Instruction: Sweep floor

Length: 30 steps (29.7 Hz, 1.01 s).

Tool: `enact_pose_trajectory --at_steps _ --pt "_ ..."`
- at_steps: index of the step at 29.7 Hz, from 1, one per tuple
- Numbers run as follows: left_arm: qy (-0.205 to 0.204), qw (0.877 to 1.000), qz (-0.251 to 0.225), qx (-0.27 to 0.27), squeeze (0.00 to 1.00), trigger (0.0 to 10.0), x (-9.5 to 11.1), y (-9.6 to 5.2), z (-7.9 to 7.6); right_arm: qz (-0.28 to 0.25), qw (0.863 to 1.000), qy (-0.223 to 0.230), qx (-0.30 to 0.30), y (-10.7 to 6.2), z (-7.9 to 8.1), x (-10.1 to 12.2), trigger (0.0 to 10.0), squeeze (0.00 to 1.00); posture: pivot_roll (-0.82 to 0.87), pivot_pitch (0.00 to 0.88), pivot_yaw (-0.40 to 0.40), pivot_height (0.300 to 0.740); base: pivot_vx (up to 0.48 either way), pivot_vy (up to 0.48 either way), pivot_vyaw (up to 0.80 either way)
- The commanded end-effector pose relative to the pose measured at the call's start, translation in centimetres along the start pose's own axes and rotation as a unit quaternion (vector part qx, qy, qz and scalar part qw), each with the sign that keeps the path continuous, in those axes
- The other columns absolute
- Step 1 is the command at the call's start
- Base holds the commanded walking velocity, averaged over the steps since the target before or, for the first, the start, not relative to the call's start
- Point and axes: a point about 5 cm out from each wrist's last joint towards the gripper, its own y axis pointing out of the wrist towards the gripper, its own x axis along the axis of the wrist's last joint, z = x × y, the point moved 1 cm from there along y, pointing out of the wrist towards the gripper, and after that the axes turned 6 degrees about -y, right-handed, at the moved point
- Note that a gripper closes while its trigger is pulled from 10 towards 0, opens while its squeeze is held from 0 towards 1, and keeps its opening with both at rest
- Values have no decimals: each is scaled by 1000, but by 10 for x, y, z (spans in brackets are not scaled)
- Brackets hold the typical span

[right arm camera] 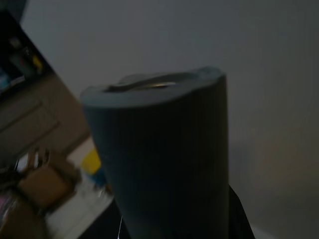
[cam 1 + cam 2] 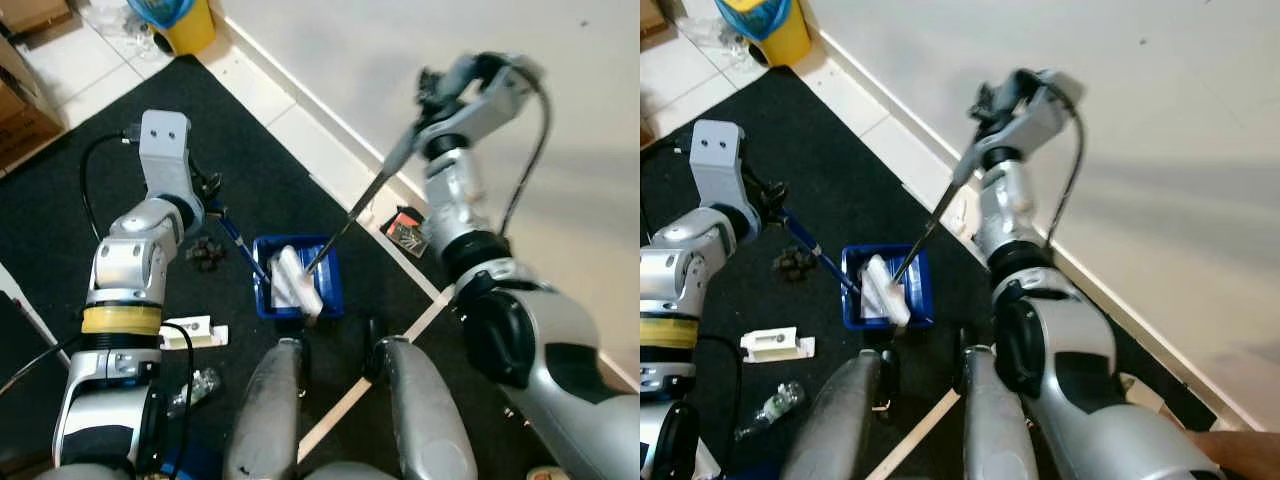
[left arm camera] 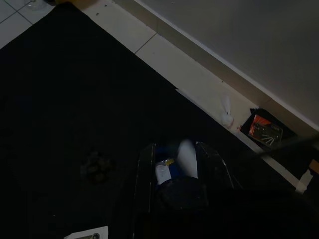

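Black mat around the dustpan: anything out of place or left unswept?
Yes. A dark clump of debris lies on the black mat beside the blue dustpan, outside it. A white box and a clear plastic bottle also lie loose near the left arm. White crumpled trash sits inside the pan.

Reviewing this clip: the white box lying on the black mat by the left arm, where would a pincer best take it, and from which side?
Judging by its shape, take the white box from above, across its narrow width near the middle. It lies flat on the black mat, long and thin, with its long sides free. The plastic bottle sits close beside it, so a low sideways approach looks riskier.
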Motion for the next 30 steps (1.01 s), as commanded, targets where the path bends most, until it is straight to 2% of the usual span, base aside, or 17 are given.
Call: enact_pose_trajectory --at_steps 1,2,5,7,8,14,17,19,20,22,23,24,30 --pt "-36 999 3 -10 0 10000 -4 2 0 -51 998 -8 29 5 1 23 10000 0 98 251 -26 740 0 0 0" --pt "-36 999 3 -10 0 10000 -4 2 0 -51 998 -8 29 5 1 23 10000 0 98 251 -26 740 0 0 0" --pt "-62 998 -18 23 0 10000 6 4 14 -78 996 -6 49 6 -6 41 10000 0 88 235 -25 740 0 0 0" --pt "-74 996 -31 38 0 10000 12 5 18 -84 995 9 46 4 -13 47 10000 0 90 228 -24 740 0 0 0" --pt "-88 994 -46 47 0 10000 19 6 20 -92 995 6 40 2 -21 54 10000 0 88 222 -23 740 0 0 0" --pt "-89 993 -64 49 0 10000 30 7 20 -103 994 -26 28 -3 -38 66 10000 0 73 203 -11 740 0 0 0" --pt "-65 994 -70 50 0 10000 33 7 20 -97 994 -49 25 -6 -42 66 10000 0 63 191 -2 740 0 0 0" --pt "-43 996 -71 35 0 10000 34 5 15 -90 993 -67 22 -10 -45 65 10000 0 63 177 11 740 0 0 0" --pt "-34 997 -67 18 0 10000 34 3 11 -77 994 -83 6 -14 -52 61 10000 0 64 168 21 740 0 0 0" --pt "-32 997 -64 10 0 10000 33 2 9 -70 993 -91 -4 -16 -56 59 10000 0 64 168 21 740 0 0 0" --pt "-31 998 -58 -1 0 10000 32 0 7 -52 992 -113 -17 -19 -63 54 10000 0 63 164 25 740 0 0 0" --pt "-32 998 -51 -10 0 10000 30 -3 5 -18 985 -167 -36 -26 -73 44 10000 0 61 152 35 740 0 0 0" --pt "-35 998 -49 -6 0 10000 28 -7 6 13 980 -182 -73 -42 -88 26 10000 0 53 121 56 740 0 0 0"
